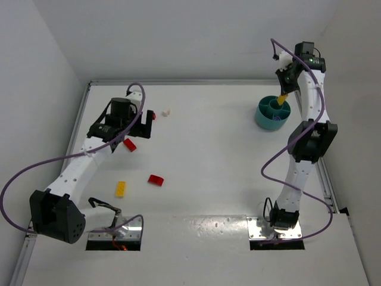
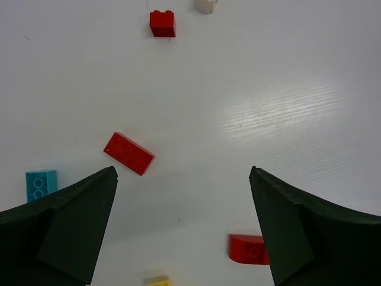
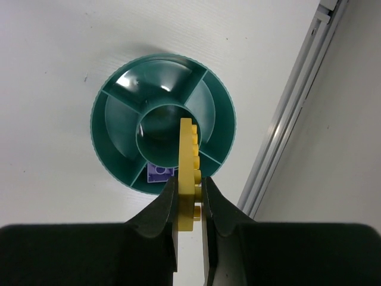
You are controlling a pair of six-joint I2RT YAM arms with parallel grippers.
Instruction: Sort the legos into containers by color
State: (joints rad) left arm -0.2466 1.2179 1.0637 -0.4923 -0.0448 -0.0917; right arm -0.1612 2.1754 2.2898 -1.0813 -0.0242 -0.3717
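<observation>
My right gripper (image 3: pixel 189 185) is shut on a yellow brick (image 3: pixel 189 173), held on edge above the round teal tub (image 3: pixel 113 119); a purple brick (image 3: pixel 158 173) lies in a near compartment. In the top view this gripper (image 1: pixel 284 94) hangs over the tub (image 1: pixel 265 119) at the far right. My left gripper (image 2: pixel 183 176) is open and empty above the table at the far left (image 1: pixel 138 128). Under it lie a flat red brick (image 2: pixel 128 153), a light blue brick (image 2: pixel 40 184), a rounded red brick (image 2: pixel 248 248) and a yellow brick (image 2: pixel 156 280).
A small red brick (image 2: pixel 162 23) and a white brick (image 2: pixel 206 5) lie farther back. In the top view the rounded red brick (image 1: pixel 156 180) and yellow brick (image 1: pixel 121 189) sit mid-left. A metal rail (image 3: pixel 297 107) runs along the right table edge beside the tub.
</observation>
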